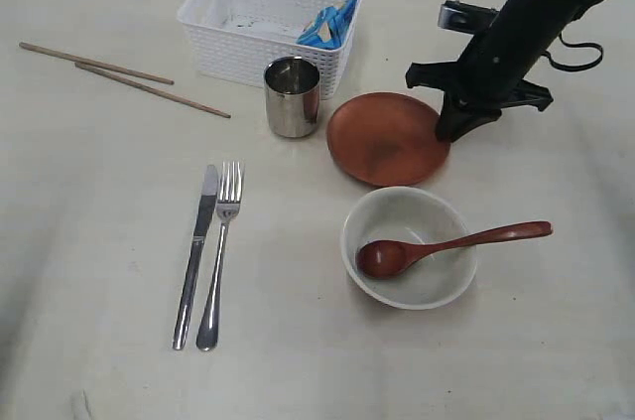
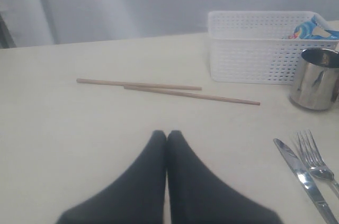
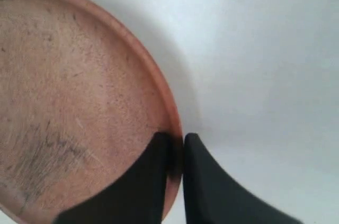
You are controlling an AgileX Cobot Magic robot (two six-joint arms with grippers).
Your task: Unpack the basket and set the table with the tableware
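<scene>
So the right gripper [image 1: 453, 128] was clamped on the plate [image 1: 382, 137] right at its rim, one finger on the inner face and one outside. My guess: a flat plate offers nothing else to grab, and an edge pinch lets the arm slide it into place.

Everything else sat around that plate. The bowl [image 1: 417, 204] was just beside it on the camera side, with the spoon [image 1: 446, 243] resting inside. The cup [image 1: 292, 97] was near its other edge, and the basket [image 1: 248, 53] was just past the cup. The knife [image 1: 198, 241], fork [image 1: 220, 251] and chopsticks [image 1: 129, 77] were well apart from it.

The left gripper [image 2: 167, 135] had its fingers pressed together on nothing, over the table [image 1: 99, 360], far from the plate.

Hard bits: the right wrist view cut off part of the plate, and I couldn't tell if its rim was lifted. The basket's near wall hid part of its floor, so only a blue packet [image 1: 330, 25] showed. The left arm wasn't in the exterior view.
</scene>
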